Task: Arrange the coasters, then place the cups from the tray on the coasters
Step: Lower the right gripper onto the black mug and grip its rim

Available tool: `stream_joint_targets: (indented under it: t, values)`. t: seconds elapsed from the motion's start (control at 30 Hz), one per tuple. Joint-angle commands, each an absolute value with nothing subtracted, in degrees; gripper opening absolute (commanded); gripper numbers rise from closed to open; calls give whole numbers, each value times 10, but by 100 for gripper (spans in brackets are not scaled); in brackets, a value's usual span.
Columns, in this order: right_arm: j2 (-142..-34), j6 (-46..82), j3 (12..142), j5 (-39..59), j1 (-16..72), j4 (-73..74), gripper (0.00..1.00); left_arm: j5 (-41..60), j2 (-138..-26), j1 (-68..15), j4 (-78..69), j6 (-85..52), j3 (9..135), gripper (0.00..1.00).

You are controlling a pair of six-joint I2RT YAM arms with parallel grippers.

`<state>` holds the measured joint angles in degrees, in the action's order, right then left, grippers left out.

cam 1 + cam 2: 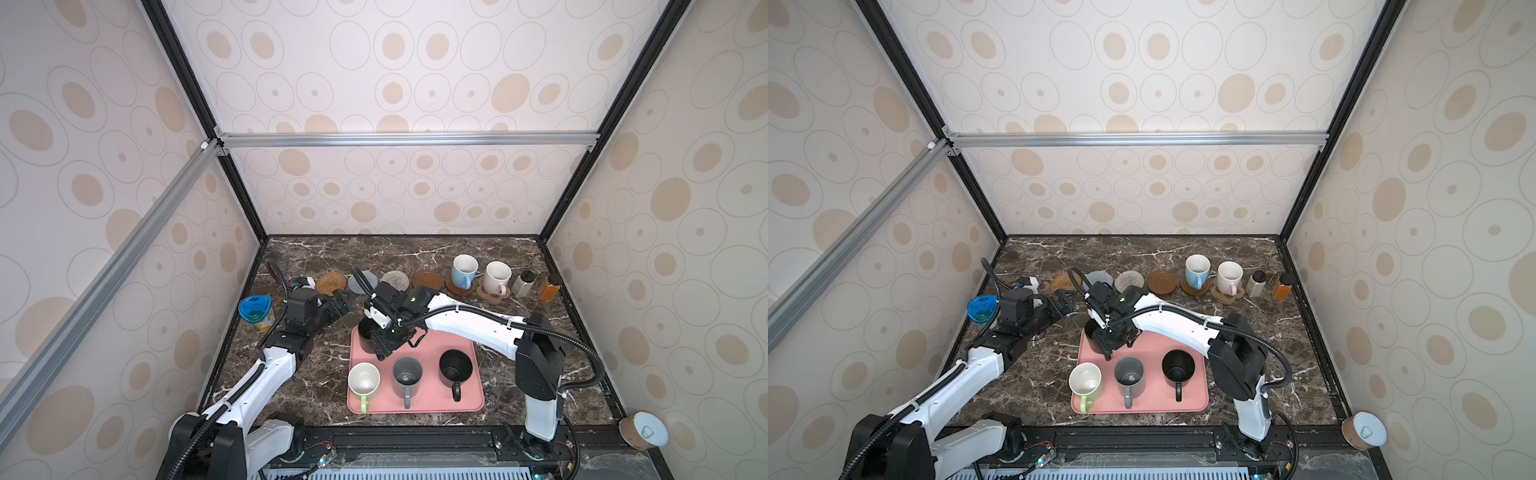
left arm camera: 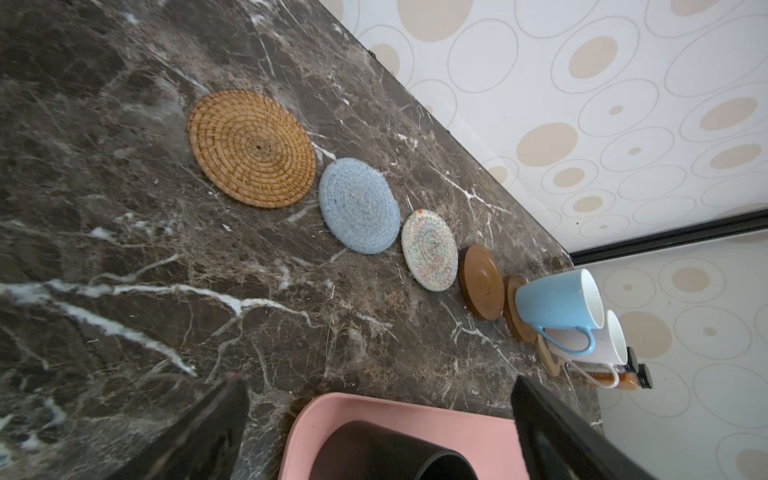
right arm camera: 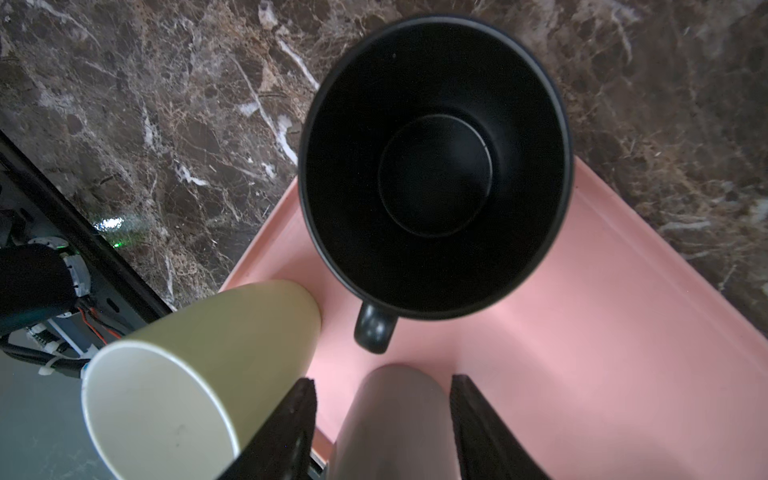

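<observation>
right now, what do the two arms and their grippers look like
Both arms have white shell links, the left arm and right arm, with black joints and black corrugated cable zip-tied along them. The left gripper and right gripper are black, with flat parallel fingers.

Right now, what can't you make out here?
Back black mug: both top views, mostly hidden under the right gripper.
Grey mug rim: right wrist view, cut off by the frame edge.
Pale bottle: both top views, too small to tell contents.
</observation>
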<state>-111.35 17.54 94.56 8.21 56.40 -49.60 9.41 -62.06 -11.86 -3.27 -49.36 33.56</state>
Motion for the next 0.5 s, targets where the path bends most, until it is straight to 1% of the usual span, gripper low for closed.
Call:
stream_joint_targets:
  t: [0.0, 0.47]
  values:
    - [-1133, 189, 969, 84, 571, -498, 56, 84, -607, -111, -29, -507, 334, 100]
    - [-1182, 211, 1006, 30, 572, -529, 55, 93, -609, -105, -34, -507, 333, 100]
